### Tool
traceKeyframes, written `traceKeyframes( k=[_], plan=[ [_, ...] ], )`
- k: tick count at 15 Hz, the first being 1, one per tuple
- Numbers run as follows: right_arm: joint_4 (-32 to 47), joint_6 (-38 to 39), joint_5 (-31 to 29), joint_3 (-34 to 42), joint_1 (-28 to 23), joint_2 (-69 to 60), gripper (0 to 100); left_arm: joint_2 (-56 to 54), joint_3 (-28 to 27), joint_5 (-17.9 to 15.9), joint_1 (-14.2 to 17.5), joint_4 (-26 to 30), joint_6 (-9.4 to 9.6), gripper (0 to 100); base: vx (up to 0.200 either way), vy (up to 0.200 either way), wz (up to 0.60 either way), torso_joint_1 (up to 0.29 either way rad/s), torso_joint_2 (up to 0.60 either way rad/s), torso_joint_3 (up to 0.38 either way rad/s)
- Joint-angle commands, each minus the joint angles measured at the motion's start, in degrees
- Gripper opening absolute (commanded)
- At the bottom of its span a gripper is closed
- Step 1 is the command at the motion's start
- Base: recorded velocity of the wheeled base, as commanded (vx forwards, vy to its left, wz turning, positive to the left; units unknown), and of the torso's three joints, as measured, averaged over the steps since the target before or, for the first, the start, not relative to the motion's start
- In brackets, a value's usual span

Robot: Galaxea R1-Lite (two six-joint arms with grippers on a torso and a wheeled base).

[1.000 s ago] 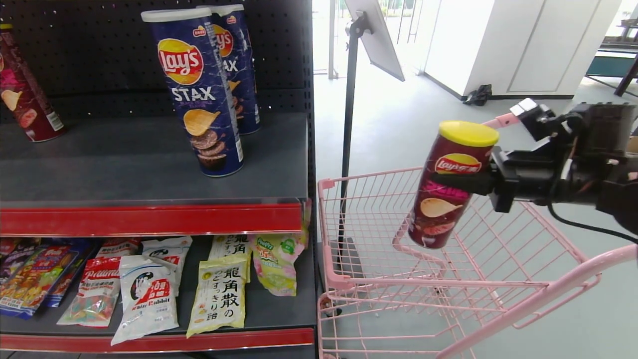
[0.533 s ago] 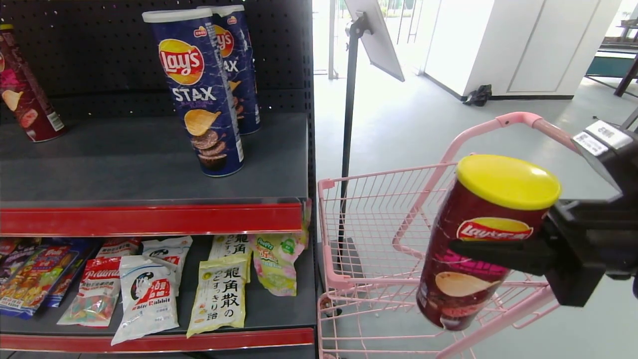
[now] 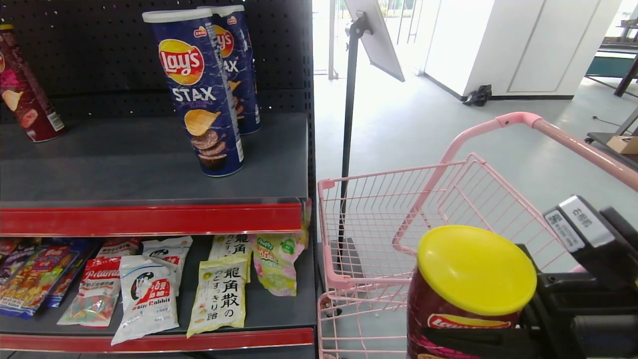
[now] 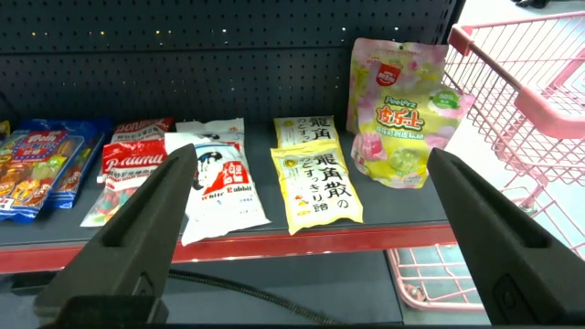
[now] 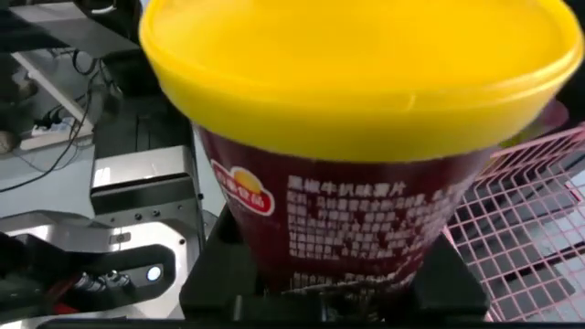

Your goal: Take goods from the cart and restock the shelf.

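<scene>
My right gripper (image 3: 503, 336) is shut on a maroon chip can (image 3: 466, 299) with a yellow lid, held upright at the lower right, close to the camera and in front of the pink cart (image 3: 398, 209). The right wrist view has the same can (image 5: 366, 210) between its jaws, lid toward the camera. On the upper shelf (image 3: 124, 164) stand two blue chip cans (image 3: 204, 94) and one maroon can (image 3: 22, 85) at the far left. My left gripper (image 4: 311, 238) is open in front of the lower shelf's snack bags (image 4: 315, 178).
The lower shelf (image 3: 279, 304) holds several snack bags lying flat. A black sign stand (image 3: 349, 124) rises behind the cart. The upper shelf has bare room left of the blue cans. Open grey floor (image 3: 408, 119) lies beyond the cart.
The right gripper has carried the maroon can toward the camera, so the can now looms larger at the lower right. The shelf goods have not moved.
</scene>
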Motion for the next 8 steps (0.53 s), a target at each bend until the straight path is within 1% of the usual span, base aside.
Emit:
traceKeyframes(
  k=[1, 4, 6, 8],
  plan=[
    [-0.12, 0.01, -0.35, -2.13, 0.9, 2.41, 0, 0.05, 0.01, 0.01, 0.01, 0.02, -0.04, 100, 0.0, 0.0, 0.0, 0.0, 0.0, 0.0],
    [-0.12, 0.1, -0.26, -3.89, 0.9, 3.82, 0, 0.05, 0.01, 0.01, 0.01, 0.02, -0.04, 100, 0.0, 0.0, 0.0, 0.012, -0.03, -0.02],
    [-0.12, 0.1, -0.26, -4.16, 0.9, 4.08, 0, 0.05, 0.01, 0.01, 0.01, 0.02, -0.04, 100, 0.0, 0.0, 0.0, 0.134, -0.36, -0.22],
    [-0.2, 0.1, -0.26, -4.24, 0.9, 4.34, 0, 0.05, 0.01, 0.01, 0.01, 0.02, -0.04, 100, 0.0, 0.0, 0.0, 0.188, -0.5, -0.295]
  ],
)
